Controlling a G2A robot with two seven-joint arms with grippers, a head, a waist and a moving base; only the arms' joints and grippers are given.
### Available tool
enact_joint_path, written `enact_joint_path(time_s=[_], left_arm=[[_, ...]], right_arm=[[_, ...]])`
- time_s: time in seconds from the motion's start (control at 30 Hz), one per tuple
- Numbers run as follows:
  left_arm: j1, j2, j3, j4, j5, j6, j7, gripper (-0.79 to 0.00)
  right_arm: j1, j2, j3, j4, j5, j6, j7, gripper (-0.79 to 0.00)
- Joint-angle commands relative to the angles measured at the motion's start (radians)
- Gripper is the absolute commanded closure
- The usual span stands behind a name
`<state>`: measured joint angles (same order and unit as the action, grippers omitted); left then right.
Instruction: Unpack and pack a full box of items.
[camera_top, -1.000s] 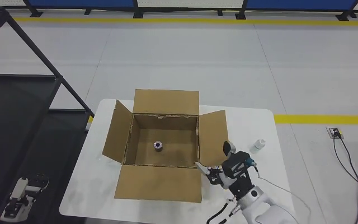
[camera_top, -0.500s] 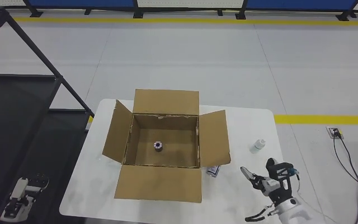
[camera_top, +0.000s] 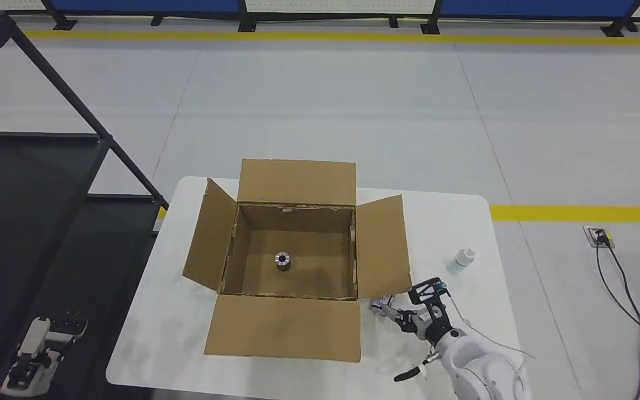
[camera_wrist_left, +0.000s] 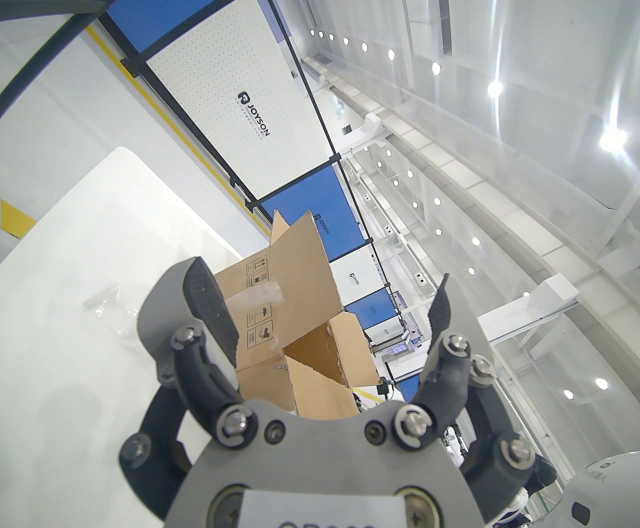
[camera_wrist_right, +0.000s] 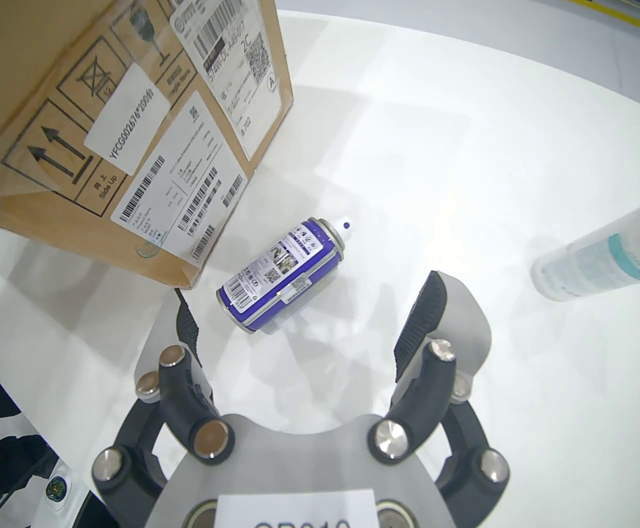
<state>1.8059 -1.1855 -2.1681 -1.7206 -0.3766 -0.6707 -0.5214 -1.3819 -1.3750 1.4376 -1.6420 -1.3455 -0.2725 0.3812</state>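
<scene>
At the near right of the table, the right gripper is held just above a blue spray can, its jaws spread wide and empty. The can lies on its side, just beside the near right corner of the cardboard box, nozzle pointing away. The step in hand is judged to be a grasp of this can. The wrist should be turned until the pads close squarely across the round body at mid-length, since a skewed pinch could set it rolling. One finger sits close to the box corner, so clearance should be kept there. Farther right, a white bottle is seen well apart. Inside the open box a small roll rests. The left gripper, its jaws likewise wide and empty, is aimed at the box from the left.
</scene>
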Motion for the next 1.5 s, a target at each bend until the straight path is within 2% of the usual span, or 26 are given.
enact_joint_path(time_s=[0.0, 0.1, 0.23, 0.4, 0.5, 0.7, 1.17, 1.47], left_arm=[[0.000, 0.000, 0.000, 0.000, 0.000, 0.000, 0.000, -0.785], [0.000, 0.000, 0.000, 0.000, 0.000, 0.000, 0.000, -0.785], [0.000, 0.000, 0.000, 0.000, 0.000, 0.000, 0.000, -0.785], [0.000, 0.000, 0.000, 0.000, 0.000, 0.000, 0.000, -0.785], [0.000, 0.000, 0.000, 0.000, 0.000, 0.000, 0.000, -0.785], [0.000, 0.000, 0.000, 0.000, 0.000, 0.000, 0.000, -0.785], [0.000, 0.000, 0.000, 0.000, 0.000, 0.000, 0.000, -0.785], [0.000, 0.000, 0.000, 0.000, 0.000, 0.000, 0.000, -0.785]], right_arm=[[0.006, -0.003, -0.012, 0.013, -0.029, 0.069, -0.040, -0.785], [0.007, -0.006, -0.019, 0.025, -0.019, 0.124, -0.093, -0.785], [0.004, -0.002, 0.044, 0.010, 0.020, 0.184, -0.136, -0.785], [0.005, 0.005, 0.098, 0.002, 0.089, 0.164, -0.114, -0.785], [0.024, 0.008, 0.076, 0.021, 0.086, 0.113, -0.059, -0.785], [0.035, 0.004, -0.005, 0.054, 0.046, 0.104, -0.045, -0.785], [0.040, -0.008, -0.143, 0.090, -0.062, 0.214, -0.062, -0.785], [0.071, -0.013, -0.165, 0.127, -0.095, 0.283, -0.058, -0.785]])
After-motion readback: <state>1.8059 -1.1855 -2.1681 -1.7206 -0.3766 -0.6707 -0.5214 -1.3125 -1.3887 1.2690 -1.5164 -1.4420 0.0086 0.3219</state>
